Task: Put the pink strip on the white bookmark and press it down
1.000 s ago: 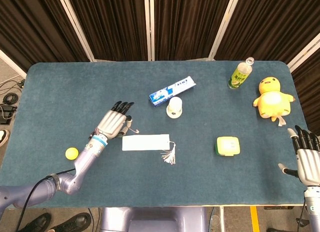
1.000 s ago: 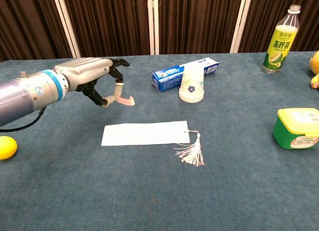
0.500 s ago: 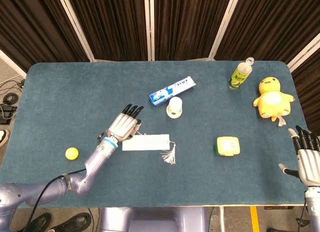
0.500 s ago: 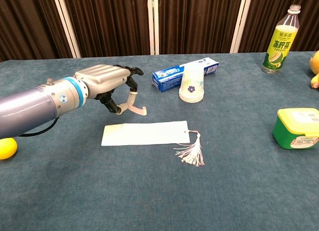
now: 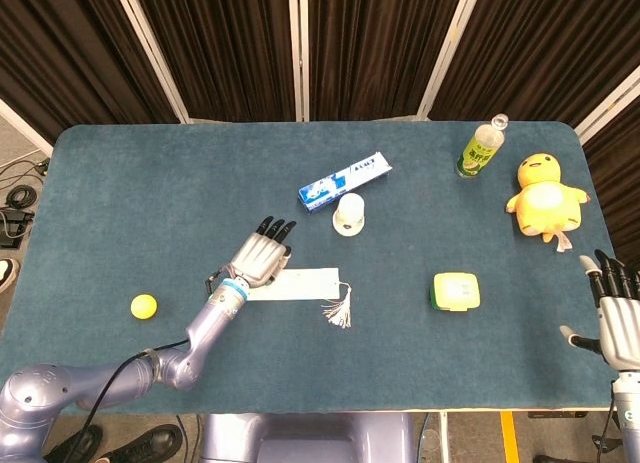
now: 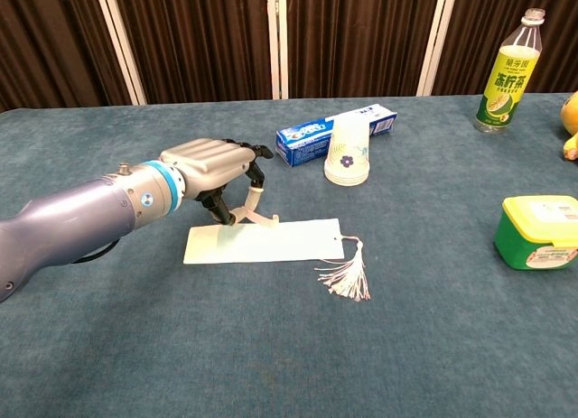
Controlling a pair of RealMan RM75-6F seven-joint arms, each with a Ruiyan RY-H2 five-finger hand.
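The white bookmark (image 5: 305,283) (image 6: 280,240) lies flat near the table's middle, its pink-white tassel (image 6: 346,277) at the right end. My left hand (image 5: 260,259) (image 6: 212,166) hovers over the bookmark's left part, pinching the curled pink strip (image 6: 252,209), whose lower end touches or nearly touches the bookmark's far edge. The head view hides the strip under the hand. My right hand (image 5: 619,319) stays at the table's right edge, fingers spread, holding nothing.
A toothpaste box (image 5: 344,181) and a paper cup (image 5: 349,213) sit behind the bookmark. A green-yellow box (image 5: 456,291), a bottle (image 5: 481,148) and a yellow plush duck (image 5: 546,196) stand on the right. A yellow ball (image 5: 144,305) lies on the left.
My left hand has carried the pink strip rightward and down, from left of and behind the bookmark to just over its left part. The right hand has barely moved.
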